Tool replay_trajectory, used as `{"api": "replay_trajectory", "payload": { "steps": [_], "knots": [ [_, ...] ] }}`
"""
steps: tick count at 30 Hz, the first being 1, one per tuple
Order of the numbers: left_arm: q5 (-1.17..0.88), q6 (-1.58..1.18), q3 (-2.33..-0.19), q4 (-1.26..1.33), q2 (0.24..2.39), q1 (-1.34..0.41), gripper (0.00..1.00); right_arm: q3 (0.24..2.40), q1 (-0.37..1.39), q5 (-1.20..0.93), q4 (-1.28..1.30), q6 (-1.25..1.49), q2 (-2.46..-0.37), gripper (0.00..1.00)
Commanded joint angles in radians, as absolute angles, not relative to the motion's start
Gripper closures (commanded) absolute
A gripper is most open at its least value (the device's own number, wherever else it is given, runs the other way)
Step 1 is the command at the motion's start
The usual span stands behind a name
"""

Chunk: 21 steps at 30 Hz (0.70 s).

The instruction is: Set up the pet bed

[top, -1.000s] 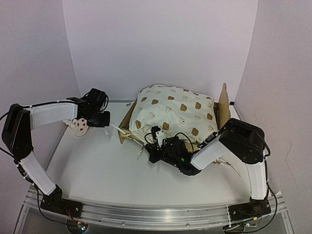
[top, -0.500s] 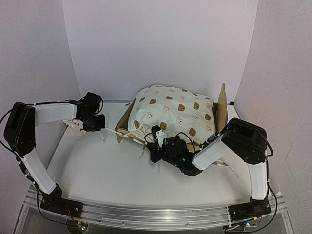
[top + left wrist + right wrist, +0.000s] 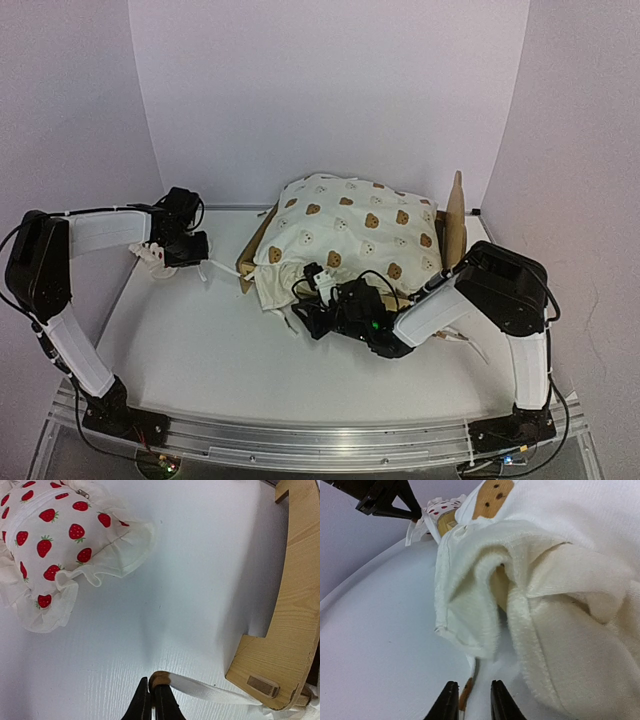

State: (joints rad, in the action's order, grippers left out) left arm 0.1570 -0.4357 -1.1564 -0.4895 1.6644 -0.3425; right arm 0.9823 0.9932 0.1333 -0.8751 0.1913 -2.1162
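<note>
We find the left gripper [image 3: 152, 692] closed, pinching the brown tip of a cushion tie [image 3: 210, 690] that runs to a corner of the pet bed [image 3: 295, 595]. A strawberry pillow [image 3: 55, 540] lies apart from it. The right gripper [image 3: 473, 692] stands slightly parted, with a second tie [image 3: 465, 694] loose between its fingers, just beside the cushion [image 3: 560, 630] heaped on the bed at the far side of the table [image 3: 200, 340].

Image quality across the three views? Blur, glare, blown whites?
Top external: even soft light, sharp, faint shadows on the table. Left wrist: crisp on the strawberry pillow, soft shadow beside the pet bed. Right wrist: bear-print cushion fills the upper right of the frame, whites bright but texture readable, background soft.
</note>
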Motion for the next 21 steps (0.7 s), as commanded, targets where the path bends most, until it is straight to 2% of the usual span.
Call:
{"api": "replay_trajectory", "payload": {
  "steps": [1, 3, 8, 10, 14, 16, 21],
  "knots": [
    [0.182, -0.443, -1.164, -0.482, 1.594, -0.325, 0.89, 1.066, 0.989, -0.084, -0.812, 0.22, -2.052, 0.69],
    [0.175, -0.442, -1.164, -0.488, 1.583, -0.325, 0.82, 1.088, 0.989, -0.164, -0.781, 0.23, -2.047, 0.65],
    [0.154, -0.437, -1.16, -0.504, 1.529, -0.325, 0.54, 1.15, 0.998, -0.291, -0.654, 0.246, -2.016, 0.57],
    [0.157, -0.435, -1.162, -0.513, 1.496, -0.325, 0.39, 1.189, 1.013, -0.311, -0.568, 0.238, -1.999, 0.54],
    [0.174, -0.434, -1.181, -0.543, 1.427, -0.327, 0.15, 1.368, 1.055, -0.262, -0.219, 0.174, -1.952, 0.49],
    [0.167, -0.428, -1.189, -0.557, 1.389, -0.328, 0.07, 1.463, 1.08, -0.166, -0.016, 0.148, -1.934, 0.49],
    [0.139, -0.42, -1.183, -0.569, 1.308, -0.37, 0.02, 1.599, 1.098, 0.037, 0.286, 0.155, -1.846, 0.41]
  ]
}}
